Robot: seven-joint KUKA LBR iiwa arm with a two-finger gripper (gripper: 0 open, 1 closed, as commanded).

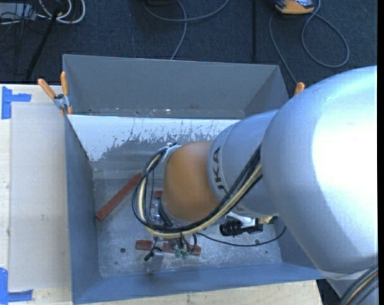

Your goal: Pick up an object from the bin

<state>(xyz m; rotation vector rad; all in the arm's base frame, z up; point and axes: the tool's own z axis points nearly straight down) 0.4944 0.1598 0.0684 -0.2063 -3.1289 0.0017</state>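
Brown flat block (143,244), small, on bin (82,224) floor near the front wall, beside the gripper (158,254).
Gripper low under orange wrist cover (188,183); whether spread or closed cannot be told. Green-and-red piece (186,251) just right of it; reddish-brown stick (119,197) farther back, slanting at left.

Arm: 1 silver-grey arm (318,170) enters from the right, angled down and leftward.
Wrist: orange cover (188,183) faces the camera, tipped downward.
Cables: black and cream cables (144,192) loop round the wrist's left side and underside.
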